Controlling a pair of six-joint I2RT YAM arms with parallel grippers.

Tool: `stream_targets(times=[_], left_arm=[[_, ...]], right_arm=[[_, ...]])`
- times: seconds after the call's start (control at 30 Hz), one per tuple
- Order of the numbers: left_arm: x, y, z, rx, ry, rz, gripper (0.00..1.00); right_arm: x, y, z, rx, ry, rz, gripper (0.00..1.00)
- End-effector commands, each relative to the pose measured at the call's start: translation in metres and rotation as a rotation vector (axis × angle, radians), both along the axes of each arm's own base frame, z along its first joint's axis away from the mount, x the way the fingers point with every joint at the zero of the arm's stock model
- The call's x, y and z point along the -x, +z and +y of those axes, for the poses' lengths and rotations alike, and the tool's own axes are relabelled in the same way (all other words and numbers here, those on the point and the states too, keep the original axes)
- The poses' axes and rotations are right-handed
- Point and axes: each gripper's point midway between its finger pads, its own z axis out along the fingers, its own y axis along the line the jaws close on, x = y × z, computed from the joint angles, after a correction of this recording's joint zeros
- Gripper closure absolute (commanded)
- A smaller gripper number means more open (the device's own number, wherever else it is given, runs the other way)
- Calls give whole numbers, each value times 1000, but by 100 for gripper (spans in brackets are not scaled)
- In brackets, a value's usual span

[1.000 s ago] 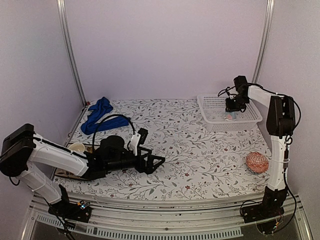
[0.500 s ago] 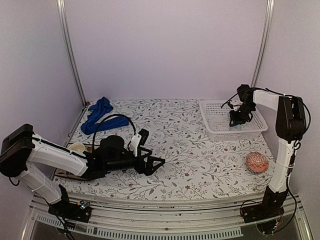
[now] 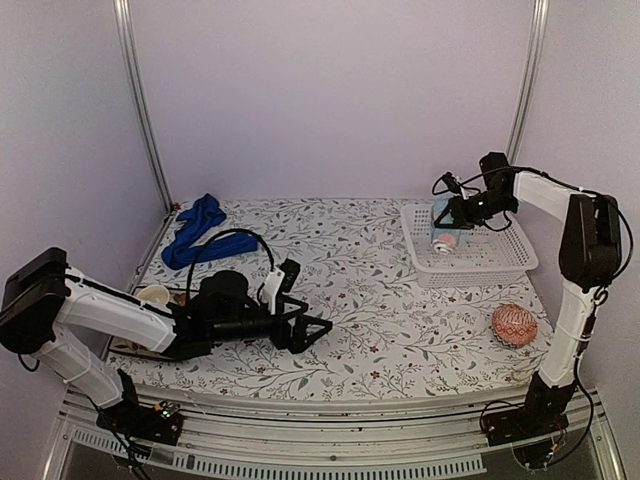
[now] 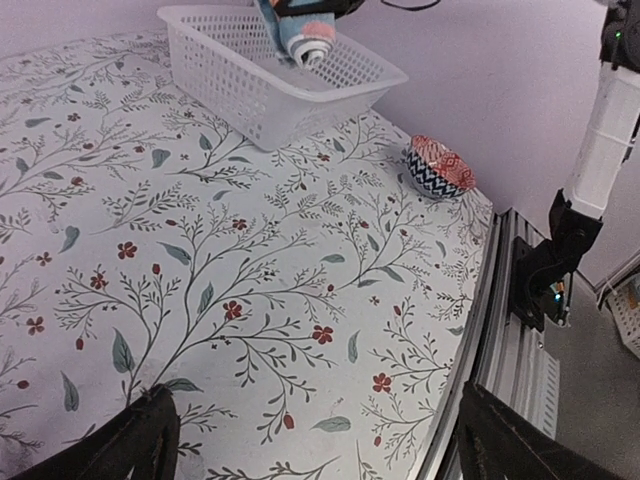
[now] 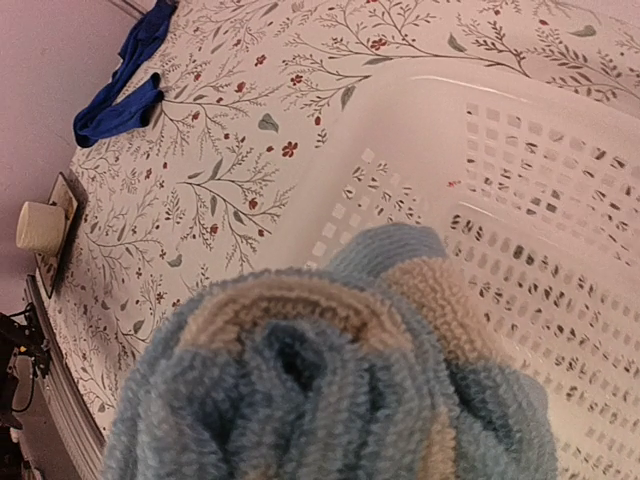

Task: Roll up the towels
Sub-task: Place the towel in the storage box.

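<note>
The royal-blue towel (image 3: 195, 230) lies crumpled at the table's far left; it also shows in the right wrist view (image 5: 125, 85). My right gripper (image 3: 455, 213) is shut on the rolled light-blue towel (image 3: 445, 237) and holds it above the left part of the white basket (image 3: 500, 255). In the right wrist view the towel's roll end (image 5: 330, 370) fills the lower frame and hides the fingers. It also shows far off in the left wrist view (image 4: 300, 35). My left gripper (image 3: 315, 328) is held above the table, open and empty (image 4: 325, 450).
A round pink-red patterned bowl (image 3: 514, 325) sits near the right front edge, also in the left wrist view (image 4: 438, 167). A pale cup (image 3: 153, 295) stands on a small tray at the left. Metal frame posts stand at the back corners.
My right gripper dipped into the basket, closed on the light-blue towel and lifted it up and left. The basket shifted slightly right. The left arm barely moved.
</note>
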Motion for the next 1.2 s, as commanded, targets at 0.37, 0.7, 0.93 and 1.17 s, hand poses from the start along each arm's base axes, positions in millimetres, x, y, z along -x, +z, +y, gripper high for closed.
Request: stream_targets(times=[0.37, 0.7, 0.93, 1.17], left_arm=[[10, -6, -19, 30, -73, 19, 3], [11, -13, -31, 24, -117, 39, 3], [11, -14, -33, 10, -129, 39, 3], [13, -21, -32, 6, -133, 59, 3]], right_arm=[[-14, -74, 45, -273, 146, 181, 88], [-8, -101, 22, -172, 108, 246, 87], [-10, -144, 17, -128, 86, 325, 83], [-26, -145, 9, -48, 35, 286, 58]])
